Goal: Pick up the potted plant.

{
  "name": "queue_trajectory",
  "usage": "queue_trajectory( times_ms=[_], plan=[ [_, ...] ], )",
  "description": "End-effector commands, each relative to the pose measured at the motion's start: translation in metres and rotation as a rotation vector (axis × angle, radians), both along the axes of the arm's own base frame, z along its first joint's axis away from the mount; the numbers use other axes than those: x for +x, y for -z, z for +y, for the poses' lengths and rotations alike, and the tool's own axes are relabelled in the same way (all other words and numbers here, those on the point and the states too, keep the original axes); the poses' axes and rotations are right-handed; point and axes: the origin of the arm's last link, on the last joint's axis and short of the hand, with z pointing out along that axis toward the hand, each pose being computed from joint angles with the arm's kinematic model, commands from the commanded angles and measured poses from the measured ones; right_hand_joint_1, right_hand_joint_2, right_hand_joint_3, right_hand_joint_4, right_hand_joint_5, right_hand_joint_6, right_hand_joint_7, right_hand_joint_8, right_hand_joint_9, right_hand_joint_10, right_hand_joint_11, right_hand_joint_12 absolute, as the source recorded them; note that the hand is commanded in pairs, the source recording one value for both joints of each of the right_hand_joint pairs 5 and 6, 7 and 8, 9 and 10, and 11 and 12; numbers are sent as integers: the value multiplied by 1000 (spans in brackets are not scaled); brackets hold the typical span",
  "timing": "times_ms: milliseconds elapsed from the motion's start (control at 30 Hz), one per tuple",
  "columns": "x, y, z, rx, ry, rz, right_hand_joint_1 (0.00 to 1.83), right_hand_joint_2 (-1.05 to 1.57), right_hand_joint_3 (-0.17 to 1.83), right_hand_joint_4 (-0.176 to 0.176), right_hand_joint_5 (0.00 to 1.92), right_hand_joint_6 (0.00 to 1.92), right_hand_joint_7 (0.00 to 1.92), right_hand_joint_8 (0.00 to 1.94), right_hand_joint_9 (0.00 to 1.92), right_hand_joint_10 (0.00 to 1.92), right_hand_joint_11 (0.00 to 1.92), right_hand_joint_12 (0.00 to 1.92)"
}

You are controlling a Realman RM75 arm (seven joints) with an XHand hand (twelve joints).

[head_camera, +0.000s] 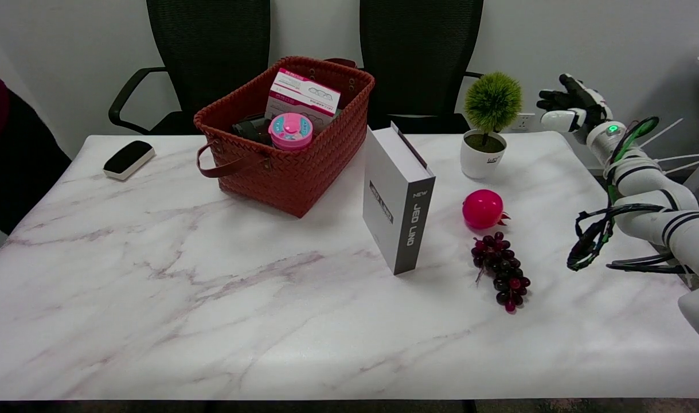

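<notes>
Risk lies mostly in the approach; the right hand (573,106) hangs in the air near the table's far right corner, to the right of the plant (487,132) and apart from it, holding nothing; its fingers look spread, though the hand is small and partly turned away, so how wide it stands is hard to judge. The plant stands upright near the table's (211,298) far edge, right of centre: a green ball of foliage on a thin stem in a small white pot (483,158).

Judged from here, the first danger is a sideways knock; the pot is small and likely light, with its foliage carried high, so a hand arriving from the right could push or tip it before the fingers close; a grasp taken on the foliage or stem would probably bend or slip, so the pot itself is the safer hold. The pot's smooth, slightly tapered wall may slide out of a loose grip on the lift.

Neighbours matter less; the box (398,201) stands upright to the plant's left, and a shoved pot could slide toward it; the pomegranate (483,209) and grapes (501,269) lie nearer the camera, under the arm's path if the forearm dips; the basket (286,137) is well apart.
</notes>
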Motion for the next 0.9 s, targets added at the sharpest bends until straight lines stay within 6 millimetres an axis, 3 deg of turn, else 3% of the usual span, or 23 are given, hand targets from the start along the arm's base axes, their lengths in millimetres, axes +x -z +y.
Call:
queue_trajectory(
  times_ms=[33,267,433,800,900],
  plan=[
    [-36,25,-13,40,118,-38,1175,-833,672,0,8,8,380,380,434,434,237,237],
    [-51,41,-20,60,156,-38,1175,-835,674,0,10,10,373,373,425,425,229,229],
    [-60,38,-17,31,185,-49,1172,-840,677,0,10,10,370,370,420,420,224,224],
    [-62,41,-22,15,211,-77,1165,-839,655,0,0,0,353,353,374,374,208,208],
    [-65,45,-24,24,217,-73,1189,-801,569,0,9,9,360,360,369,369,203,203]
  ],
)
